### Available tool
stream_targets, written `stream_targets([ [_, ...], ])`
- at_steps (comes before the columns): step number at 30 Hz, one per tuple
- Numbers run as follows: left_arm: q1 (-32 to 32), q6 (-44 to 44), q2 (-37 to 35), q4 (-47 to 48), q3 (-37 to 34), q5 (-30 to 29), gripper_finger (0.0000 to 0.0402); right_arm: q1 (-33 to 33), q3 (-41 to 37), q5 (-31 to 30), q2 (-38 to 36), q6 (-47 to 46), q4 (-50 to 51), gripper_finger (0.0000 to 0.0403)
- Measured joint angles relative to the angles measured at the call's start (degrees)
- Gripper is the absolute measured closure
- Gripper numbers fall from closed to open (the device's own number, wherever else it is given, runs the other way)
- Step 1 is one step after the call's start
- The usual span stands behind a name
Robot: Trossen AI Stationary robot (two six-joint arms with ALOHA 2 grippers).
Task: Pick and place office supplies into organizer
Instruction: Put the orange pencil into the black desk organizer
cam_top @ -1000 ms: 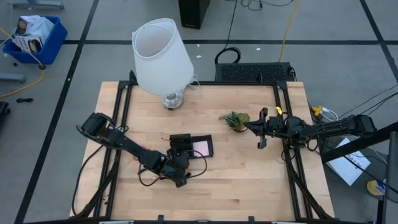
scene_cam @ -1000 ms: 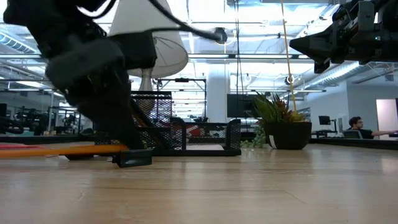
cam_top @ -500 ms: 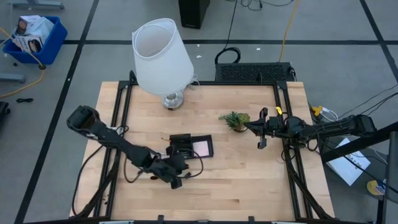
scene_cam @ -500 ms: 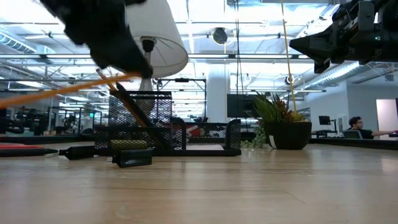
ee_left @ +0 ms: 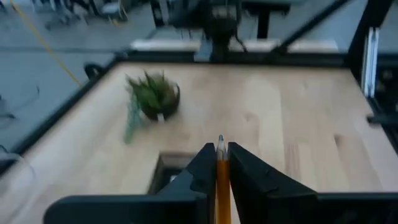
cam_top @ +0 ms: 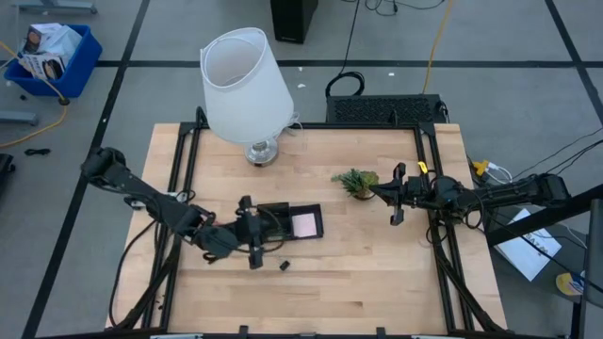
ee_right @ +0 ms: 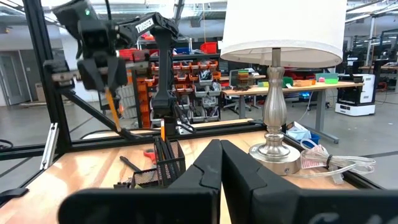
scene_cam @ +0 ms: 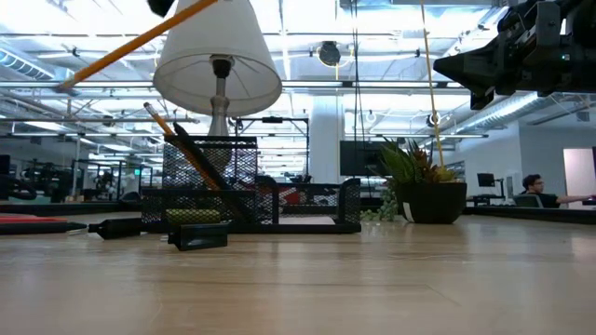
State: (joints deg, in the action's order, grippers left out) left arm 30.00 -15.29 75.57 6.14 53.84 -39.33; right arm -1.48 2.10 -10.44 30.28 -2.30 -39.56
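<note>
My left gripper (cam_top: 251,237) hangs high over the table just left of the organizer (cam_top: 288,221), shut on an orange pencil (scene_cam: 140,42). The organizer is a low black mesh tray; a pink sticky-note pad (cam_top: 304,224) lies in it, and a pencil and a pen (scene_cam: 177,140) lean in its tall compartment. A small black bit (cam_top: 283,266) and a black marker (scene_cam: 116,226) lie on the table in front of the organizer. My right gripper (cam_top: 396,200) waits, shut, in the air at the table's right, next to the small plant (cam_top: 356,182). My left gripper pinches the orange pencil's shaft (ee_left: 222,177) between its two fingers. The pencil lies along the fingers, and its tip (ee_left: 220,139) shows just past their ends. The fingers slant toward the table's right. The pencil is lifted clear and tilted, with its long free end (scene_cam: 70,84) lower.
A big white lamp (cam_top: 245,89) stands at the far edge behind the organizer. Something red (scene_cam: 28,221) lies flat on the table left of the marker. Bare wood spreads over the near half and between the organizer and the plant.
My left gripper rose from the tabletop near the organizer's near side and moved up, toward the table's left and far edges. The pencil it holds went from lying level on the table to lifted clear and tilted high. The black bit stayed on the table.
</note>
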Motion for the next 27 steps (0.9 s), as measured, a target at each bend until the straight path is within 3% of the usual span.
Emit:
stream_targets([
  [5,-0.8,10.4,-0.7,-9.2,0.0,0.4,0.0388,0.0,0.0,0.0,0.0,0.0,0.0,0.0403],
  [12,-4.4,17.9,-0.6,-14.0,0.0,0.9,0.0365,0.0,0.0,0.0,0.0,0.0,0.0,0.0403],
  [20,-11.8,20.2,-0.6,-16.8,0.0,11.0,0.0387,0.0,0.0,0.0,0.0,0.0,0.0,0.0403],
  [27,-18.6,20.6,-0.6,-25.5,-5.8,17.3,0.0368,0.0,0.0,0.0,0.0,0.0,0.0,0.0403],
])
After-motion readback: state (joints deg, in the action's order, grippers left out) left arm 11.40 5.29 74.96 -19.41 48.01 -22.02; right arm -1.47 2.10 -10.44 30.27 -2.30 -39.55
